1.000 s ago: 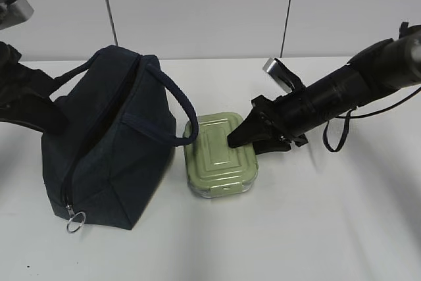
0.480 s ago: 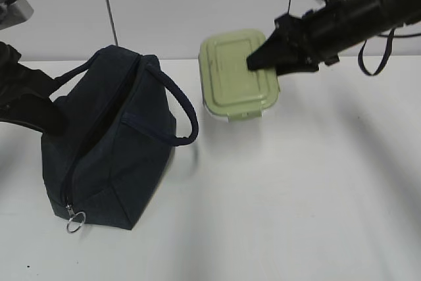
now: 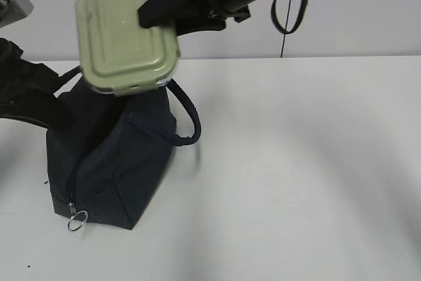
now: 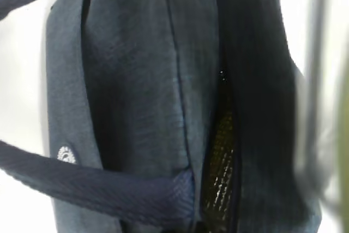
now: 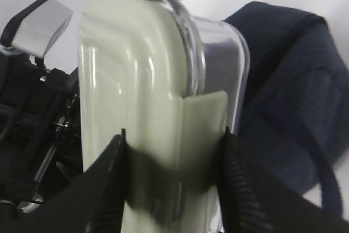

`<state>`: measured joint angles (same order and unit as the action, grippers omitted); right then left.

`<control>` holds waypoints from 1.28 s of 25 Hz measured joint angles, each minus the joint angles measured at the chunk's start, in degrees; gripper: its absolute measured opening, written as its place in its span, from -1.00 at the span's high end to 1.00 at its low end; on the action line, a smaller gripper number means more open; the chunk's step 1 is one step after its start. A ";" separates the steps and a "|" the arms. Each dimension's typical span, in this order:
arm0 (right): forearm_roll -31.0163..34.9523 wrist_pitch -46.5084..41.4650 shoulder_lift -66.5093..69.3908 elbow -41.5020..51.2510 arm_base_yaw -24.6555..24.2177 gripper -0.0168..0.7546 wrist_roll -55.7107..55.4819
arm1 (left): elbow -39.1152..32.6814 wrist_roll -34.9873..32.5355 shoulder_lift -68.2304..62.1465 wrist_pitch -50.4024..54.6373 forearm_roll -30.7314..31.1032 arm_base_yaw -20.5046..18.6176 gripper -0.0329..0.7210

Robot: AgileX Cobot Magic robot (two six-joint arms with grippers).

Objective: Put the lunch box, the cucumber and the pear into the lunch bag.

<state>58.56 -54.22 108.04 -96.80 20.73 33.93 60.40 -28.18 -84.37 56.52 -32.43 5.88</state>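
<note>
Right gripper, in the exterior view, is clamped on one long side of the lunch box, carrying it in the air directly over the lunch bag. The bag's mouth lies at about 6 o'clock from the box, and the box's long axis runs roughly 12 to 6 o'clock. The left arm stands against the bag's 9 o'clock side.

Left wrist view shows only the lunch bag close up, its zip gap slightly parted on silvery lining; whether that gripper grips anything I cannot tell.

Right wrist view: both fingers pinch the lunch box, the bag beyond at 3 o'clock.

Neither cucumber nor pear is visible.
</note>
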 joint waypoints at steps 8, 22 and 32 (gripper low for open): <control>-0.98 4.70 3.59 -0.13 3.70 0.10 -1.99 | -0.08 0.00 1.15 -0.30 -1.85 0.00 0.95; -28.78 1.58 5.94 -0.51 6.48 0.11 -20.80 | -0.08 0.00 3.25 -1.57 -5.04 0.45 0.95; -20.14 0.00 13.35 -7.64 10.86 -0.10 -14.50 | -0.08 0.00 3.25 -0.56 -4.36 0.45 0.96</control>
<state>38.42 -54.22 121.40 -104.44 31.59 19.42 60.32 -28.18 -81.11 55.96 -36.79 6.33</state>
